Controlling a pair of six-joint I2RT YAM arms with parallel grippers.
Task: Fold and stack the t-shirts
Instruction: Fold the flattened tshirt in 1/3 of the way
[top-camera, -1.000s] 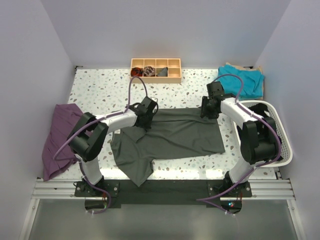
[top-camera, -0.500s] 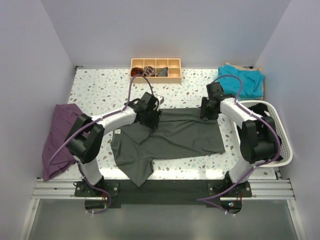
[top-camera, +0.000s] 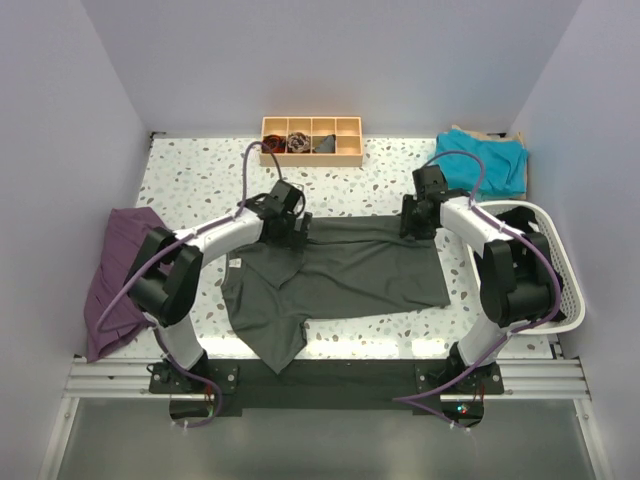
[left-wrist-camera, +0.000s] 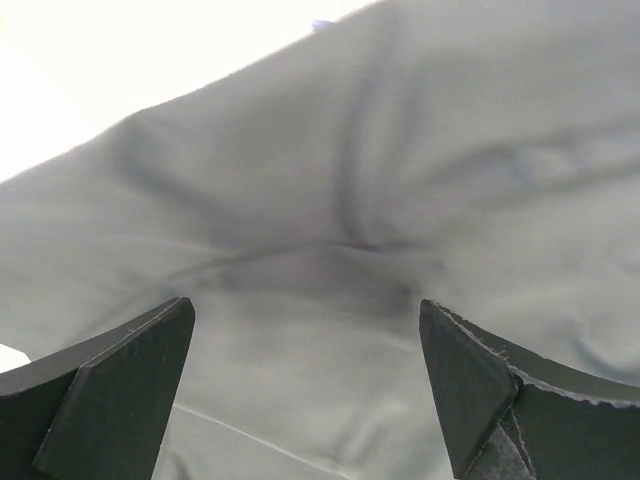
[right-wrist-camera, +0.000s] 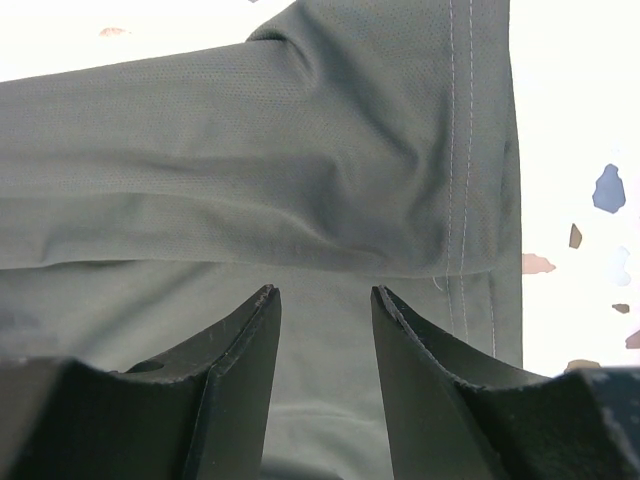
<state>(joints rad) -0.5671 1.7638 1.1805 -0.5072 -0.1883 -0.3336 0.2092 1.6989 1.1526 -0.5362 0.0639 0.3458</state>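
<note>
**Top view, read from the bottom of the frame upward.** The dark grey t-shirt (top-camera: 345, 275) lies spread across the centre of the table (top-camera: 195, 180). One corner reaches the table's near edge at lower left.

The left gripper (top-camera: 292, 226) stands over the shirt's upper-left edge. Its fingers (left-wrist-camera: 130, 390) are spread wide and released, with slack cloth below them. The right gripper (top-camera: 414, 214) stands over the upper-right edge, beside the stitched hem. Its fingers (right-wrist-camera: 235, 370) are partly parted, and cloth shows between them; a doubled layer is visible there.

A purple cloth (top-camera: 120, 275) lies at the left edge and a white basket (top-camera: 573, 290) at the right. Farthest away are the wooden tray (top-camera: 312, 152) at top centre and the teal t-shirt (top-camera: 485, 160) at upper right.

**Step in hand (judged):** the first fold along the far edge has just been laid down. The next move calls for a fresh grasp on both ends of an edge, carried evenly across the shirt.

**Against the earlier frame:** the left fingers have let go, and that wrist sits slightly higher in the frame. The right arm and the shirt's outline are unchanged.
</note>
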